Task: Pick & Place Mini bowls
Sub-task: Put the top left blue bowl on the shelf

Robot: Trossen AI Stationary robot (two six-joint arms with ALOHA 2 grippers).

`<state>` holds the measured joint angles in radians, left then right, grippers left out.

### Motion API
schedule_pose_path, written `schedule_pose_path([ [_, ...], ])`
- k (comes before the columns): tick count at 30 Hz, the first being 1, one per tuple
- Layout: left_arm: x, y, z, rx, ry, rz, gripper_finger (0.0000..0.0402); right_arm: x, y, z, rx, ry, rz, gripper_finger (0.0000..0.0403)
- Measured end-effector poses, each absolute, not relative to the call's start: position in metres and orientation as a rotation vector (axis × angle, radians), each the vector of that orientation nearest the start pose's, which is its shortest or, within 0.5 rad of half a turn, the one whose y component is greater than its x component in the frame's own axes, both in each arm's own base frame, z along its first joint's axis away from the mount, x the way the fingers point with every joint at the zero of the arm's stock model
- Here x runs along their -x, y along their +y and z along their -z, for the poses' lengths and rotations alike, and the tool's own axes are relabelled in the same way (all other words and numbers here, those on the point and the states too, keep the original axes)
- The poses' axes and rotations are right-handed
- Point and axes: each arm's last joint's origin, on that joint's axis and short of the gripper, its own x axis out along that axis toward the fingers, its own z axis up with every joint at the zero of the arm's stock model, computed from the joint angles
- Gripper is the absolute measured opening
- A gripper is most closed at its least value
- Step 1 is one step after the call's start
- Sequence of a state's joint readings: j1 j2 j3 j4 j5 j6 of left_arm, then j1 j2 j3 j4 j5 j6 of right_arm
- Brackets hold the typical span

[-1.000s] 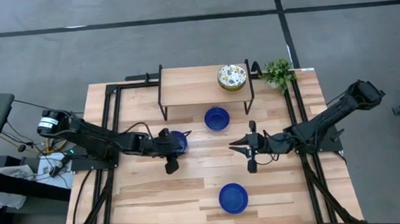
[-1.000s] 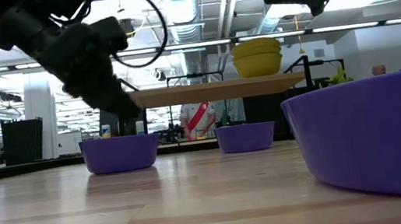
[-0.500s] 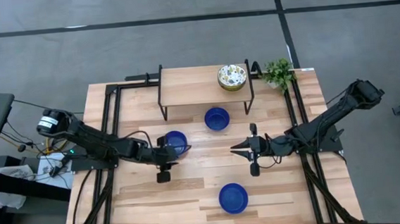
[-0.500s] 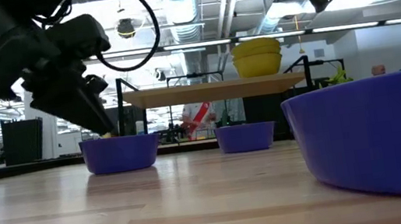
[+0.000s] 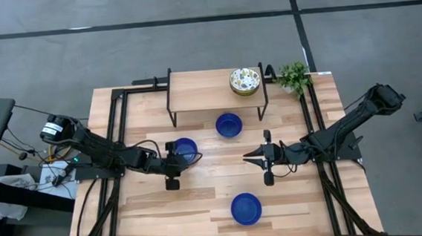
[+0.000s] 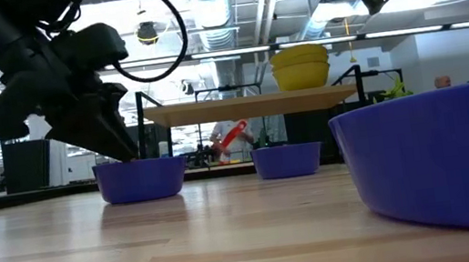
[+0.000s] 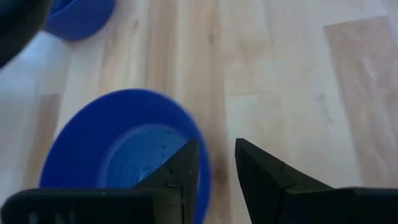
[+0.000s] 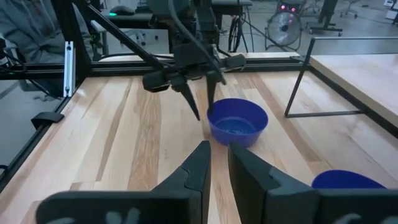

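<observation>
Three blue mini bowls rest on their bases on the table: one at the left (image 5: 187,149), one near the shelf (image 5: 228,124), one by the near edge (image 5: 246,208). A stack of patterned mini bowls (image 5: 245,81) sits on the raised shelf. My left gripper (image 7: 216,144) is open and slants down over the left bowl (image 7: 118,155), one finger above its inside and one outside its rim. My right gripper (image 5: 246,156) hovers over mid-table right of that bowl, a narrow gap between its fingers (image 8: 217,147) and nothing in it. My left gripper straddles the left bowl's rim (image 7: 200,134) on the side toward the table's near edge, slanting down from the left. Bare table shows between the rim and the outer finger (image 7: 261,174). Whether the inner finger (image 7: 186,168) touches the bowl, I cannot tell.
The wooden shelf on black legs (image 5: 201,89) spans the far middle of the table. A small green plant (image 5: 294,76) stands at the far right corner. Black frame rails run along both table sides. Bare wood lies between the three blue bowls.
My left gripper has drawn back from over the left bowl toward the table's left and near edge, sinking slightly and rolling about its own axis. Its finger gap looks unchanged. The bowl has stayed in place on the table.
</observation>
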<state>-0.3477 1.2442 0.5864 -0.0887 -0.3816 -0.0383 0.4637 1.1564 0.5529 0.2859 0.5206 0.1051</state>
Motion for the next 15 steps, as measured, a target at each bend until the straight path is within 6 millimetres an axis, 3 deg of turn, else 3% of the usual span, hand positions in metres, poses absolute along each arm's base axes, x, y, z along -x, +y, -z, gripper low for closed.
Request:
schedule_pose_path([
  [7, -0.217, -0.065, -0.173, -0.25, 0.733, -0.101, 0.0104, -0.219, 0.093, -0.227, 0.046, 0.276, 0.071, 0.0047],
  [15, -0.218, -0.061, -0.171, -0.235, 0.743, -0.113, 0.0099, -0.219, 0.093, -0.227, 0.045, 0.276, 0.071, 0.0047],
])
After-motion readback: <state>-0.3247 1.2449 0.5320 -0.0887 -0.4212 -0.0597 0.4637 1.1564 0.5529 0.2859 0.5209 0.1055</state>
